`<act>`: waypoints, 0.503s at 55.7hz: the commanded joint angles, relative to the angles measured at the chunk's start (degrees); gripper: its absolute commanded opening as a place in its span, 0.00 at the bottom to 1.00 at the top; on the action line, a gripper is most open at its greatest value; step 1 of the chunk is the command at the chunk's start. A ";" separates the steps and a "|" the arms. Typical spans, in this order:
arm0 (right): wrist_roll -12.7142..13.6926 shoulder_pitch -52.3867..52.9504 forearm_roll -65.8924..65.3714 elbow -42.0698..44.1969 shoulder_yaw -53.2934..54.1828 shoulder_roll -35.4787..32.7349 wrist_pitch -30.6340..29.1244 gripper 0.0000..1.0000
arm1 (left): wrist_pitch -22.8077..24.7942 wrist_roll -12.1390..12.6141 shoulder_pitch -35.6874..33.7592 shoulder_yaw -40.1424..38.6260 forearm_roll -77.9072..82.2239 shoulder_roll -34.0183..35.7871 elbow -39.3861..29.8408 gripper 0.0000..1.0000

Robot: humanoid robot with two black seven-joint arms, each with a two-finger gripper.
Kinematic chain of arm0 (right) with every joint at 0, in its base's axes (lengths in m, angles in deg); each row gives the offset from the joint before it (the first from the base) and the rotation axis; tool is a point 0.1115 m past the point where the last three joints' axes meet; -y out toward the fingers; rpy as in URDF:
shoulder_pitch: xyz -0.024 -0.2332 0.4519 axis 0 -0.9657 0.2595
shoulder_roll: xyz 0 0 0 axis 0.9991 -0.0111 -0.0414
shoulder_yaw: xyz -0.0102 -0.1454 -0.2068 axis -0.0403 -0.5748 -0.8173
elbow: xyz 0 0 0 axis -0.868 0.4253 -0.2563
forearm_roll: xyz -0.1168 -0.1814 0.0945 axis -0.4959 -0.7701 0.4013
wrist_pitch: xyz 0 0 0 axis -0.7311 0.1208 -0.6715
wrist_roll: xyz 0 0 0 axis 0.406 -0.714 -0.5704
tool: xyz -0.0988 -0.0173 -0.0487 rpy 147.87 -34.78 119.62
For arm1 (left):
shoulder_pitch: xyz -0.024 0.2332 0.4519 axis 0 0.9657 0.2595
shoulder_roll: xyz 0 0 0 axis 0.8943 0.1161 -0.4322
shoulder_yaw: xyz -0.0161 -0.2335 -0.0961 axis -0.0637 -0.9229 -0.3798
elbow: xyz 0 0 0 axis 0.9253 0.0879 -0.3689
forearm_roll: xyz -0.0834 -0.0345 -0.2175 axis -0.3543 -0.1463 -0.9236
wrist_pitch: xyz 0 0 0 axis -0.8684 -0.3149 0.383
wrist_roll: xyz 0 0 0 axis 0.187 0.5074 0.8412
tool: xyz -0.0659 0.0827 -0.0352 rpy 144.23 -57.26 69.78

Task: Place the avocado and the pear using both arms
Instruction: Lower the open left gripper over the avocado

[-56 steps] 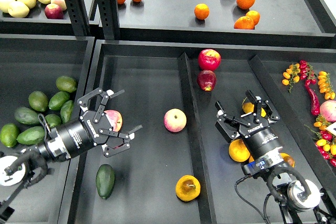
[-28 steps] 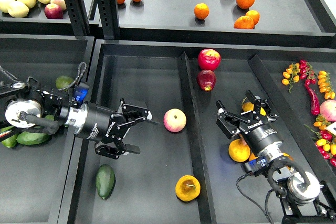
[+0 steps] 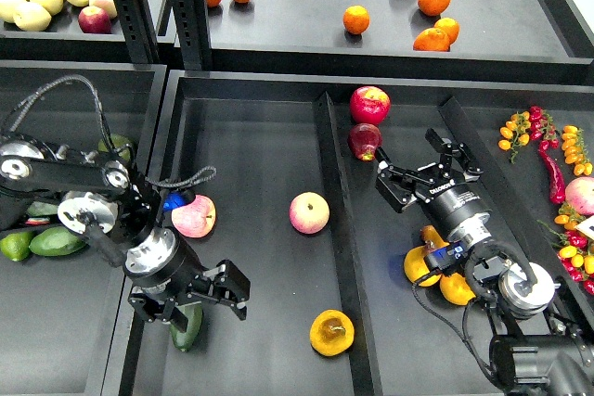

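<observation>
Lower left of frame: left end effector [image 3: 189,308] pointing down over the avocado [image 3: 186,325], one finger over it, the other off to its right, contact not clear. Avocado lying on the dark tray surface [image 3: 260,155] near its left wall. Pear [image 3: 331,332] at bottom centre, well apart from both arms. Right end effector [image 3: 419,166] at centre right, fingers apart and empty, just beside a dark red apple [image 3: 365,140]. White lettering on its wrist, too small to read.
</observation>
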 commanded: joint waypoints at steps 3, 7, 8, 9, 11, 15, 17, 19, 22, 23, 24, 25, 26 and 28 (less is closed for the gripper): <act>-0.01 -0.07 0.09 0.01 0.16 0.00 -0.14 1.00 | -0.02 0.01 0.37 2.03 0.02 -5.03 3.74 0.99; -0.01 -0.16 0.09 -0.07 0.07 0.00 -0.14 1.00 | -0.02 0.01 0.46 2.29 -0.06 -6.44 5.15 0.99; -0.01 -0.16 0.09 -0.07 0.07 0.00 -0.14 1.00 | -0.02 0.01 0.55 2.29 -0.15 -6.52 5.58 0.99; -0.01 -0.16 0.09 -0.07 0.07 0.00 -0.14 1.00 | -0.02 0.01 0.46 2.47 -0.06 -6.53 5.76 0.99; -0.01 -0.16 0.09 -0.07 -0.02 0.00 -0.14 1.00 | -0.02 0.01 0.55 2.73 -0.06 -6.61 6.29 0.99; -0.01 -0.16 0.09 -0.07 -0.11 0.00 -0.14 1.00 | -0.02 0.01 0.55 3.35 0.02 -6.96 7.78 0.99; -0.01 -0.16 0.09 -0.25 -0.11 0.00 -0.14 1.00 | -0.02 0.01 0.55 3.61 0.11 -6.96 8.31 0.99; -0.01 -0.25 0.18 -0.42 -0.11 0.00 -0.14 1.00 | -0.02 0.01 0.63 4.05 0.03 -6.96 8.66 0.99; -0.01 -0.34 0.18 -0.51 -0.11 0.00 -0.14 1.00 | -0.02 0.01 0.72 4.93 0.11 -6.96 8.84 0.99; -0.01 -0.34 0.18 -0.51 -0.11 0.00 -0.14 1.00 | -0.02 0.01 0.90 5.28 0.11 -6.96 8.93 0.99; -0.01 -0.42 0.18 -0.60 -0.11 0.00 -0.14 1.00 | -0.02 0.01 0.98 5.54 0.11 -6.96 9.01 0.99; -0.01 -0.42 0.18 -0.60 -0.11 0.00 -0.14 1.00 | -0.02 0.01 1.07 5.72 0.11 -6.96 9.19 0.99; -0.01 -0.42 0.18 -0.60 -0.11 0.00 -0.14 1.00 | -0.02 0.01 1.16 5.89 0.11 -6.96 9.36 0.99; -0.01 -0.42 0.18 -0.60 -0.11 0.00 -0.14 1.00 | -0.02 0.01 1.51 6.07 0.20 -6.96 9.63 0.99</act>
